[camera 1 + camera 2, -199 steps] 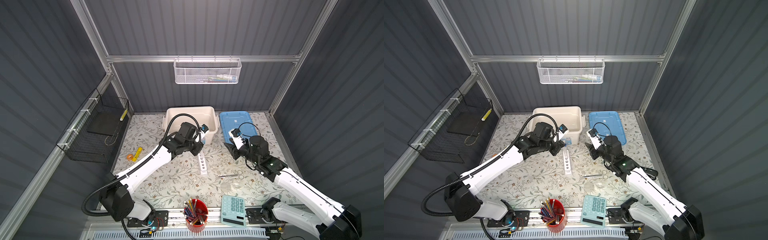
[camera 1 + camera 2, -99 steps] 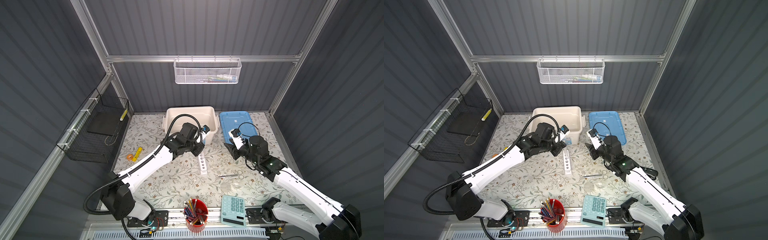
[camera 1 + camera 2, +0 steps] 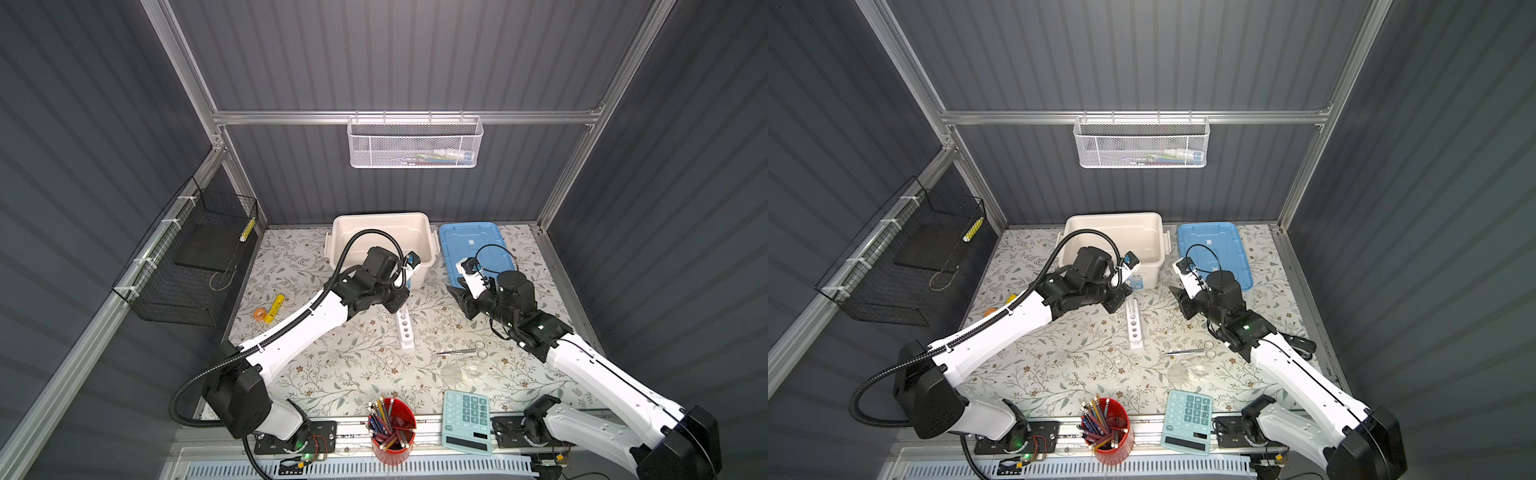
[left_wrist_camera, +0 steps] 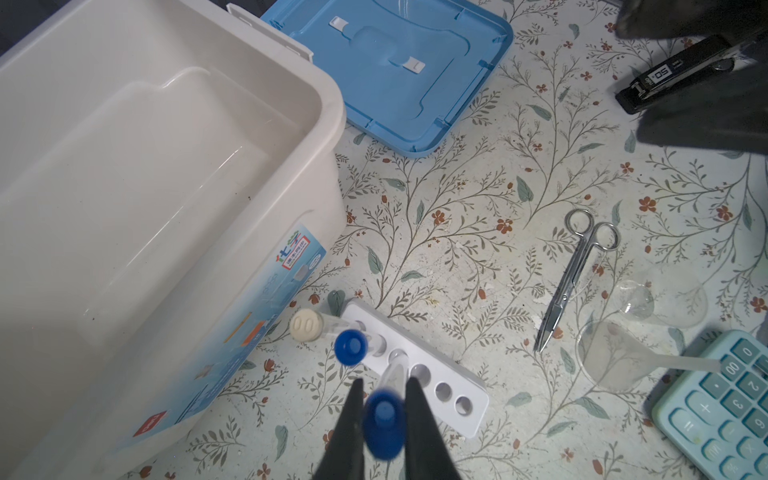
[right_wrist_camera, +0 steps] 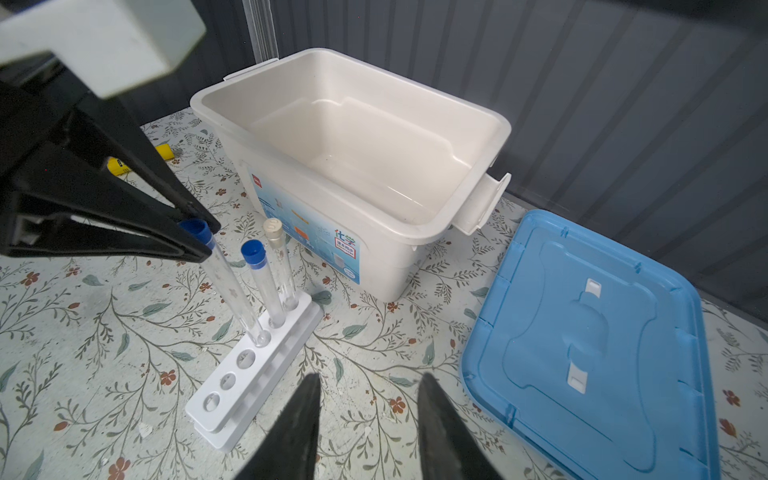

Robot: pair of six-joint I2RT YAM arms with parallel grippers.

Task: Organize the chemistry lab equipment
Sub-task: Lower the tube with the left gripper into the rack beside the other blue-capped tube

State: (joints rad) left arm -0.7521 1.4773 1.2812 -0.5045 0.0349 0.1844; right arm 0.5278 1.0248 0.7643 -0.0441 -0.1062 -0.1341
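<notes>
The left gripper [image 4: 384, 384] pinched a tilted blue-capped test tube [image 5: 233, 293] near its cap, lower end in the white rack's [image 5: 257, 374] third hole. The right gripper [image 5: 370, 380] hovered nearby, spread and empty.

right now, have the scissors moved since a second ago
No. The scissors lie where they were, at the same gap from the calculator.
</notes>
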